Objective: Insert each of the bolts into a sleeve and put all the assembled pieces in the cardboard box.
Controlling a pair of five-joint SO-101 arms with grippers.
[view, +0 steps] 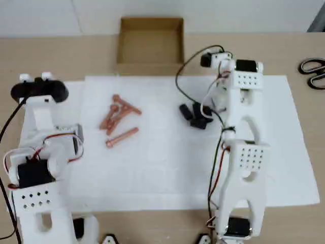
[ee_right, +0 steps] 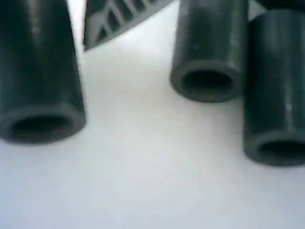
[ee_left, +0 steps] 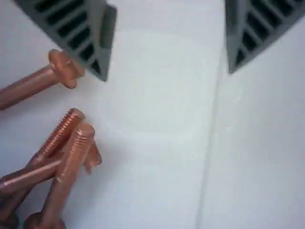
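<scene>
Bolts [ee_left: 71, 152], perhaps four, partly cropped, left end effector [ee_left: 167, 71] released, right end effector's [view: 204, 111] state untellable

Copper bolts [view: 119, 119] heaped; black sleeves [view: 195, 116] clustered apart; cardboard box [view: 150, 68] open

On a white sheet [view: 167, 168], copper bolts [view: 118, 113] lie heaped left of centre, with 1 bolt [view: 122, 137] apart on their near side. To their right cluster black sleeves [view: 194, 116]. The cardboard box [view: 150, 68] sits beyond, with scissors [view: 314, 71] far right.
</scene>
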